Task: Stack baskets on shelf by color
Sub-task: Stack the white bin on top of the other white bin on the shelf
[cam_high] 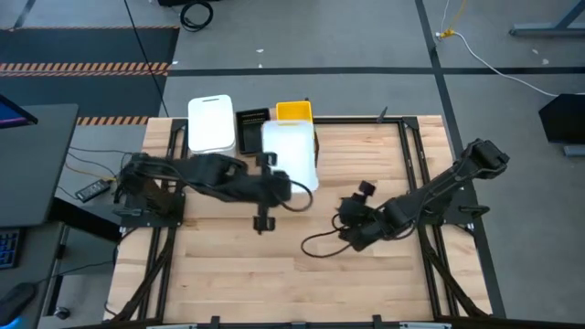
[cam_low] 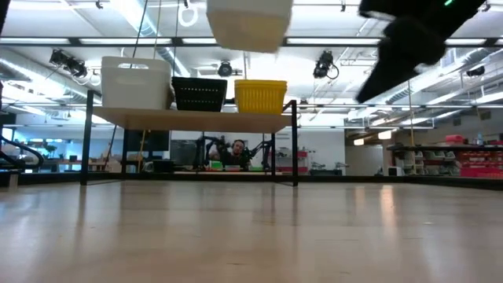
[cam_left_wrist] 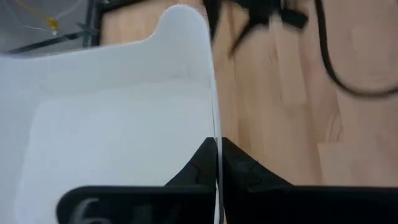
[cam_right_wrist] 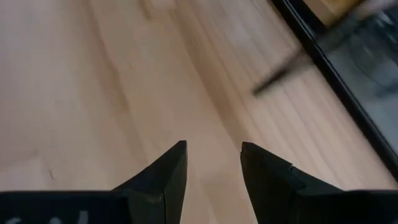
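Three baskets stand in a row on the shelf [cam_low: 192, 119]: a white one [cam_low: 135, 82], a perforated black one [cam_low: 200, 93] and a yellow one [cam_low: 260, 95]. A second white basket [cam_high: 291, 151] hangs high in the air in front of them, level with the top edge of the low view [cam_low: 250, 23]. My left gripper [cam_left_wrist: 216, 144] is shut on it. My right gripper [cam_right_wrist: 213, 168] is open over bare table, right of centre [cam_high: 352, 228], with nothing between its fingers. My left gripper pinches a side wall of the white basket at its rim [cam_left_wrist: 215, 127], one finger inside the basket and one outside. The fingers slant down at the wall from the table's near left. The basket is lifted clear, higher than the baskets on the shelf, roughly level.
The slatted wooden tabletop [cam_high: 274, 274] lies bare in front of both arms. Black frame rails [cam_high: 416, 155] run along its sides. A cable [cam_high: 315, 242] loops from the wrist of my right arm. A person sits far behind the shelf [cam_low: 236, 149].
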